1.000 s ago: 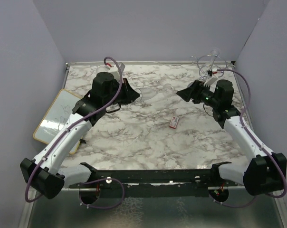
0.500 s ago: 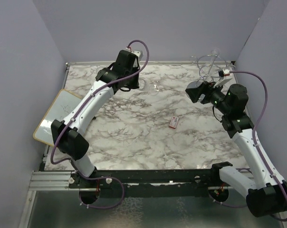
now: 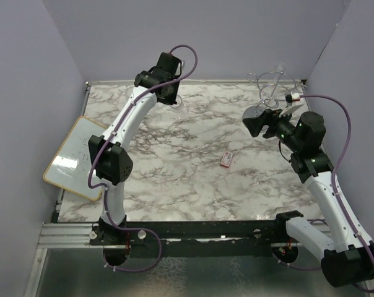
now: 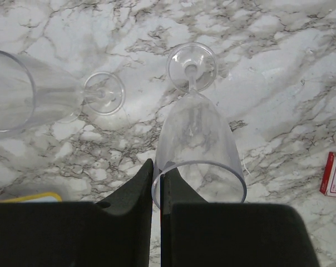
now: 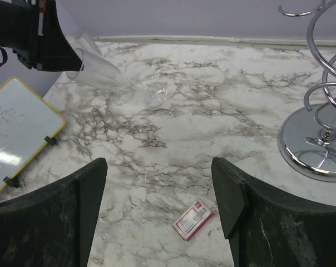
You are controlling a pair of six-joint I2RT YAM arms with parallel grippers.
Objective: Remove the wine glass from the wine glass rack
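Looks like the unhooking part is basically done. The wine glass [image 4: 197, 139] is off the wine glass rack [image 5: 301, 147] and held over the far-left back of the table [image 3: 193, 179]. The rack sits at the far-right back corner, so they're well apart.

The glass is pinched by its rim in the left gripper [image 4: 158, 178]. The jaws are nearly closed, w/ just the thin glass wall between them. It's held tilted, bowl up by the fingers and foot angled down toward the marble. Whether the foot is touching the top yet can't be told from the left wrist view.

A second glass [image 4: 40, 100] stands just beside it on the left, and their feet are close tog. but prob. not touching.

The right gripper [image 5: 157, 172] is spread wide w/ nothing in it, hanging mid-table w/ the rack base off to its right. A whiteboard [image 5: 18, 133] is at the left edge and a small red-and-white packet [image 5: 193, 218] sits near the middle, neither in the way.

Next move, imo: the glass needs to be lowered till it's supported. Then the jaws get eased open and the arm is backed off straight. A rim pinch is a weak hold, so any twist could tip it into the neighbour.
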